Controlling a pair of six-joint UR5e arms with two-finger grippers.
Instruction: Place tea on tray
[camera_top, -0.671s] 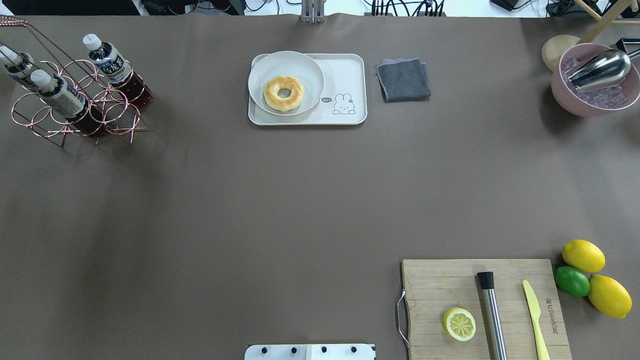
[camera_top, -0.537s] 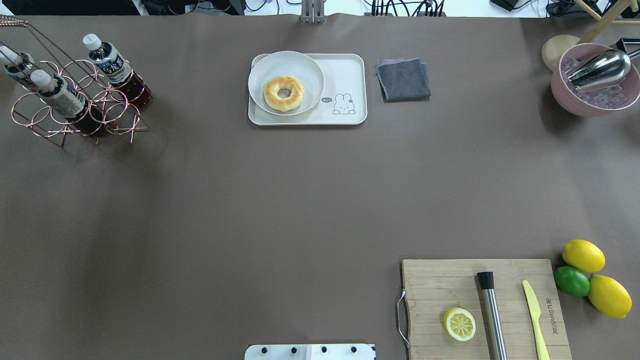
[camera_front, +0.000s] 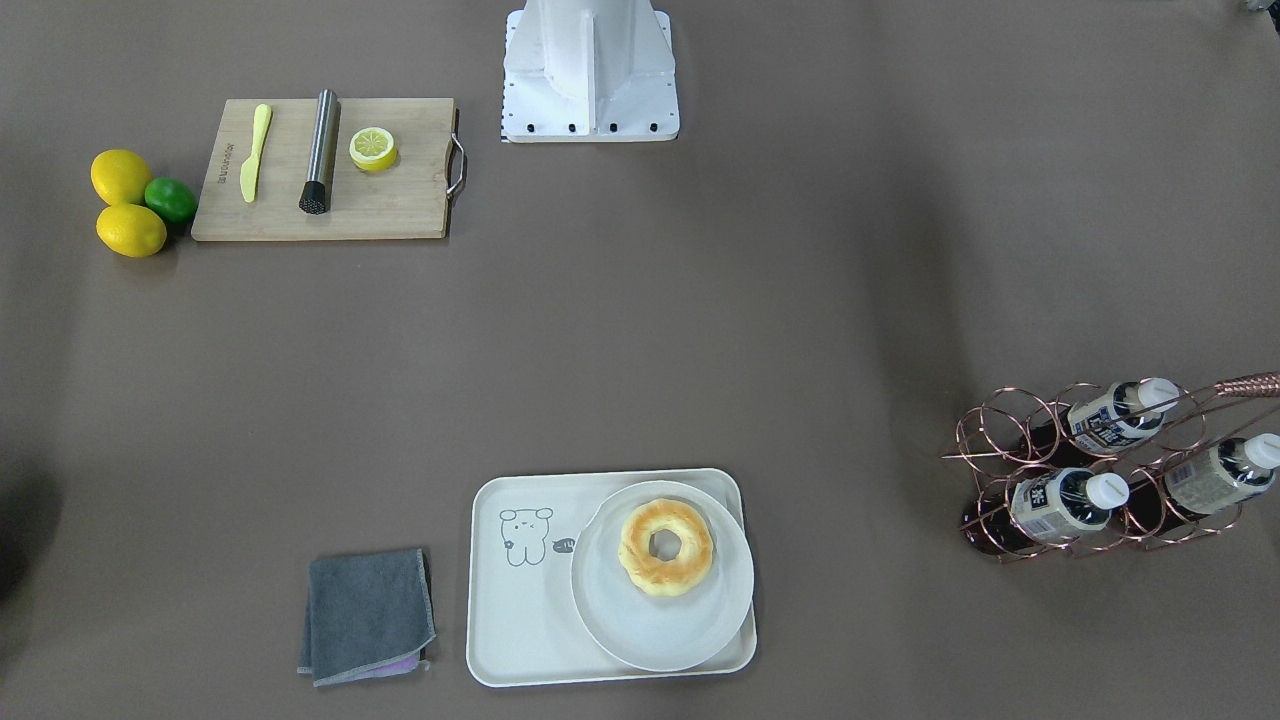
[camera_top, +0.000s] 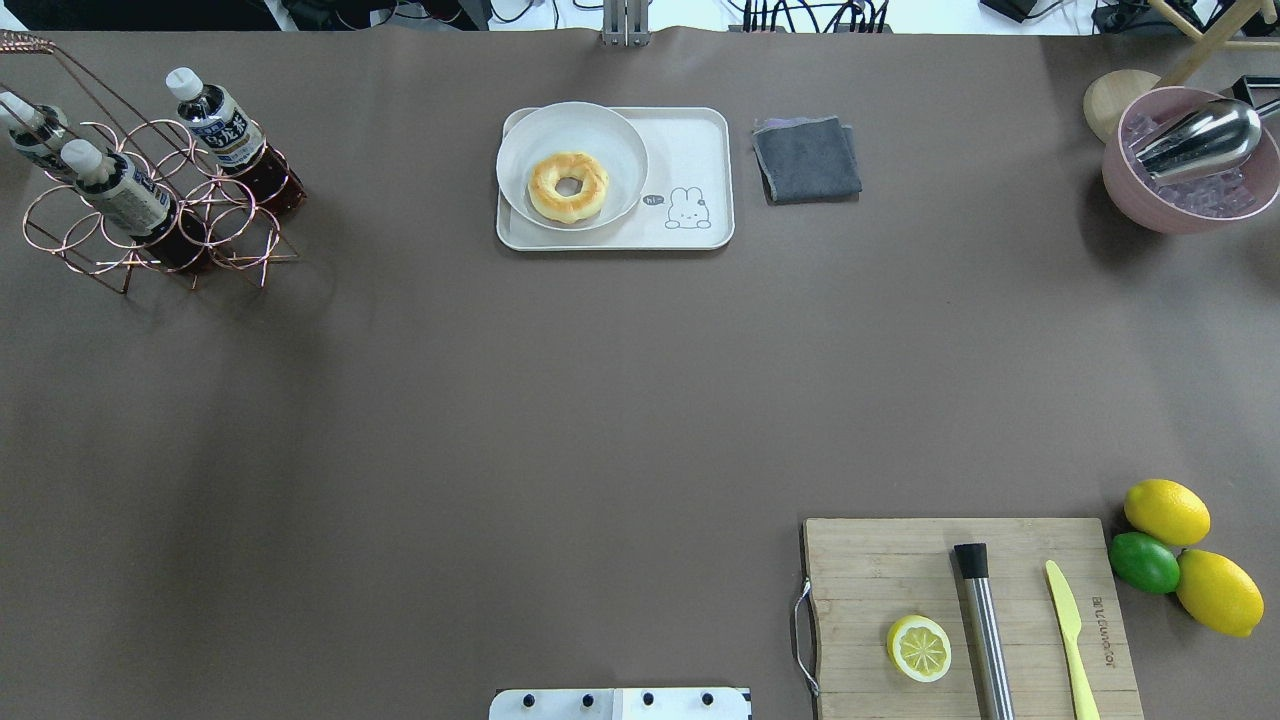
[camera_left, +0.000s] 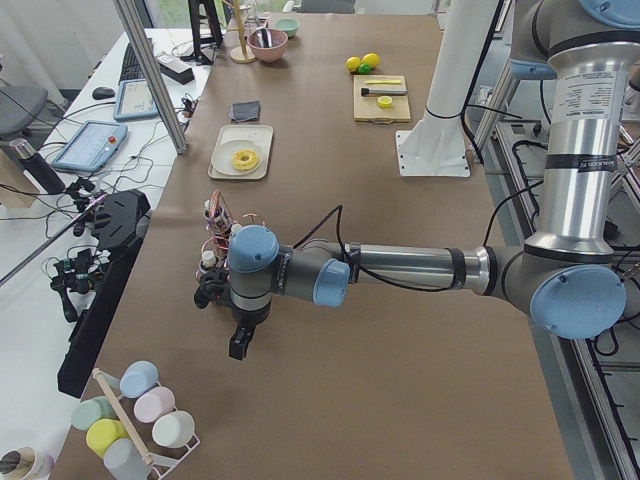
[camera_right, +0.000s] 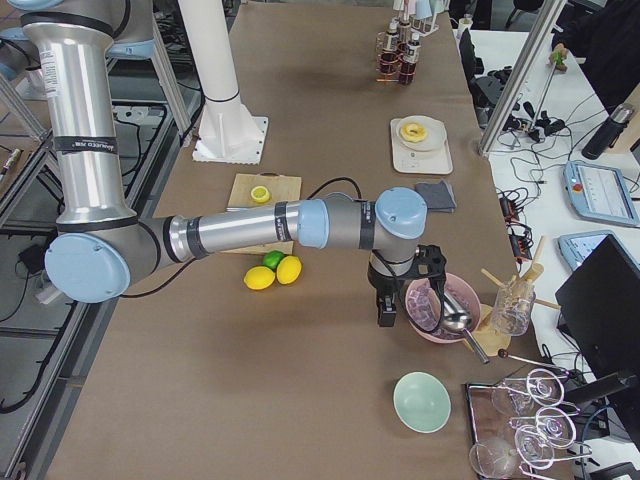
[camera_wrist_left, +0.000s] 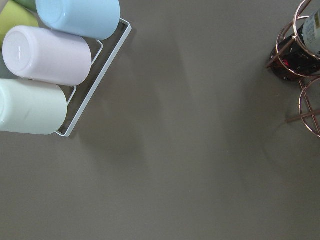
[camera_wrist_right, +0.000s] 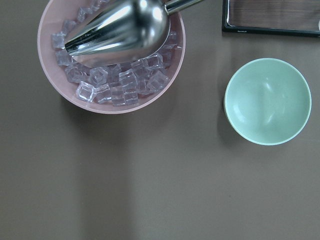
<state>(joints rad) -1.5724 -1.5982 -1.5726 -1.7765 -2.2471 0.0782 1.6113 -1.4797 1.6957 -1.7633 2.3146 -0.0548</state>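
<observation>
Far left: found tea (camera_top: 228, 128) leaning in copper rack (camera_top: 62, 215) w/ 2 look-alikes, untouched. Spotted L gripper (camera_left: 239, 348) near rack; couldn't tell jaw opening, nothing held. Centre: saw tray (camera_top: 700, 140), plate (camera_top: 615, 135) + doughnut (camera_top: 568, 186) on rack-side half, bear end bare. Far right: caught R gripper (camera_right: 385, 312) by ice bowl (camera_top: 1118, 195), jaw opening likewise unclear, also empty. Judged step as approach; next probably needed closing on bottle, lifting clear of rings.

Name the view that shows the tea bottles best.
The exterior front-facing view: all three tea bottles sit in the copper rack, labels visible. Overhead overlaps two at its edge; the side views show them small or blocked; left wrist catches only a base.
</observation>
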